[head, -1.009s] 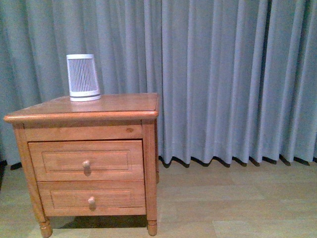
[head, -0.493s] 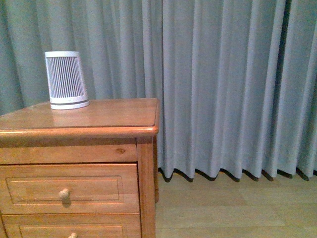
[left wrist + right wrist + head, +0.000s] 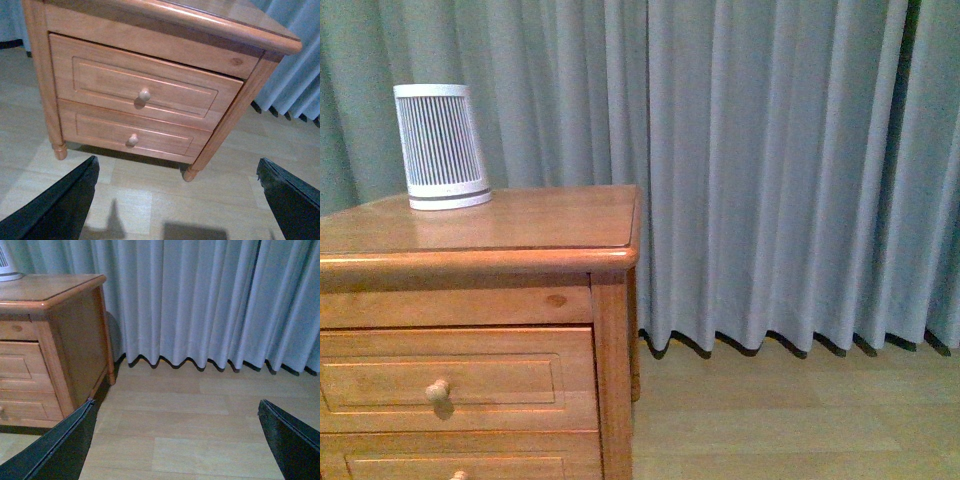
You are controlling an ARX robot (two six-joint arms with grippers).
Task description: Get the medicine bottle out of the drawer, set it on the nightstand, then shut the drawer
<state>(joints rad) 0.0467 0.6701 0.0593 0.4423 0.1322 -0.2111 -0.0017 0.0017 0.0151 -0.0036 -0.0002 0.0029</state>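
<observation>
Grey curtain (image 3: 790, 170) spans the back, wood floor (image 3: 200, 430) below it. Nightstand (image 3: 520, 225) stands at front-view left, with a ribbed white device (image 3: 438, 147) upright on its top. Upper drawer (image 3: 100, 75) is shut, knob (image 3: 144, 94) centred. Left gripper (image 3: 176, 162) is spread wide and empty, facing the drawer front, well apart from it. Right gripper (image 3: 175, 402) is spread wide and empty, over the floor to the nightstand's right.

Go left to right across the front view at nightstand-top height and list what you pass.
ribbed white device → the bare right part of the nightstand top → grey curtain beyond its right edge.
</observation>
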